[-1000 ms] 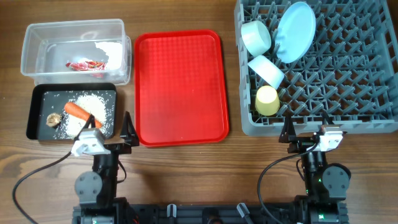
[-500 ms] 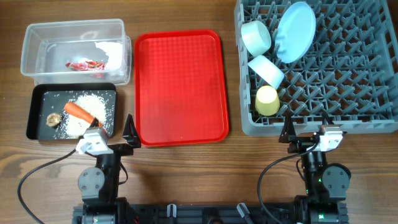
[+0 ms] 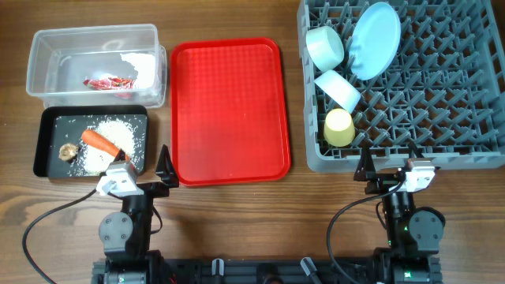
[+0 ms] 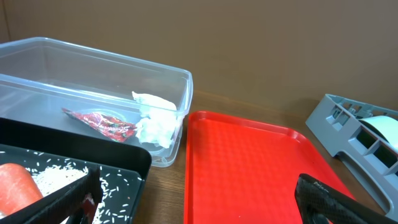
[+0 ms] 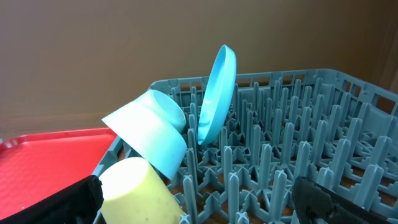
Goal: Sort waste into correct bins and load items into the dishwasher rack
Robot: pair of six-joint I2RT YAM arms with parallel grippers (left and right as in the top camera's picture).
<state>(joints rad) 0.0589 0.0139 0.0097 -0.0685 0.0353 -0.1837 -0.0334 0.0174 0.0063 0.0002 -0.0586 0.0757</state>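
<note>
At the near edge of the table, we see both arms sitting low. The left gripper gapes fully with nothing between its fingers, one fingertip just beside the near corner of the red serving tray. The right gripper likewise stands wide and empty, just in front of the dishwasher rack.

A little farther out, the black tray holds the carrot, the rice grains and the brown scrap. Over in the rack, the yellow cup sits tipped near the front wall, and a pale-blue bowl seems to lean on it.

Farther again, the clear tub holds the red-and-white wrapper and some crumpled white paper. A second bowl and the plate stand tilted among the pegs.

We judge the sorting done. The danger is a careless swing: the left finger could clip either tray and scatter rice. A knock on the rack could topple the leaning bowl or plate.
</note>
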